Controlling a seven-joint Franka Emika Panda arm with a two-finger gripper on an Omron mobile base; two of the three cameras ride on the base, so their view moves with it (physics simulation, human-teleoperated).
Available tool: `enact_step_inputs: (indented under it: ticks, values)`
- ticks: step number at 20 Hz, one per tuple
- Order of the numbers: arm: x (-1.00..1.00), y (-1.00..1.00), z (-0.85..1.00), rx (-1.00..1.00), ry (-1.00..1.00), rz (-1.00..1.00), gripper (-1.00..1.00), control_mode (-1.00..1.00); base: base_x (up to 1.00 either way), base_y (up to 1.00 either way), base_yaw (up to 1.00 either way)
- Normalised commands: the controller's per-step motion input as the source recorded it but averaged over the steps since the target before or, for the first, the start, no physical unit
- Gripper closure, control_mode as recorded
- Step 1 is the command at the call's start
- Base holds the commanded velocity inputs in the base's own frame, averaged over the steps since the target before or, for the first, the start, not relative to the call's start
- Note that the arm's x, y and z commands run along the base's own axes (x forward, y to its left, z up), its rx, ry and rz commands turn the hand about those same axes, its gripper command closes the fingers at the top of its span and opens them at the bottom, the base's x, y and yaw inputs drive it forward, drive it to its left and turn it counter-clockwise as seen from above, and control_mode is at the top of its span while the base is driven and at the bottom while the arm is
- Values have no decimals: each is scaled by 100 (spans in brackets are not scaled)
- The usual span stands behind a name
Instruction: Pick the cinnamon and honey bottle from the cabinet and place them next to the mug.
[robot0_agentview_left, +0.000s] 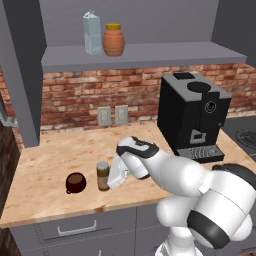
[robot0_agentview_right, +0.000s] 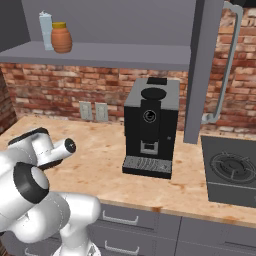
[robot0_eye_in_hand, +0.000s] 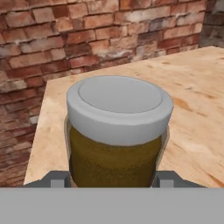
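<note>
Cinnamon jar (robot0_agentview_left: 103, 175) upright on the wooden counter (robot0_agentview_left: 45, 165), just right of the dark brown mug (robot0_agentview_left: 75, 182), near it but not touching. Brown body, pale grey lid. Gripper (robot0_agentview_left: 111, 179) low at the jar's right side, white hand angled down from the arm. In the hand view, the cinnamon jar (robot0_eye_in_hand: 118, 131) very close, between the two dark fingertips (robot0_eye_in_hand: 56, 179), one at each lower side of the jar. Jaws narrow, set around the jar's body; whether really pressing on it or only just beside, cannot tell.

Honey bottle (robot0_agentview_left: 113, 40) on the grey shelf of the cabinet (robot0_agentview_left: 150, 54), orange-brown with yellow cap, upright. Just left of it a pale blue-white carton (robot0_agentview_left: 92, 33), close beside, maybe touching. Same pair in the right base view: honey bottle (robot0_agentview_right: 61, 38) with the carton (robot0_agentview_right: 46, 30) behind its left.

Black coffee machine (robot0_agentview_left: 192, 115) on the counter to the right, against the brick wall (robot0_agentview_left: 75, 95). Two wall outlets (robot0_agentview_left: 112, 115) on the bricks. Grey drawer fronts (robot0_agentview_left: 75, 227) with handles under the counter. Stove (robot0_agentview_right: 232, 172) at the far right.
</note>
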Motion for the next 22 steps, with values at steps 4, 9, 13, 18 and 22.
enact_step_inputs:
  ticks: [4, 9, 13, 18, 22]
  values:
    - [1, 1, -4, 0, -1, 0, 100, -100, 0, 0, 0]
    - [17, 3, 0, 0, -1, 0, 100, -100, 0, 0, 0]
    - [19, 8, 0, 0, 0, 0, 100, -100, 0, 0, 0]
    - [23, 10, 0, 0, 0, 0, 100, -100, 0, 0, 0]
    - [12, 4, -1, 0, 0, 0, 100, -100, 0, 0, 0]
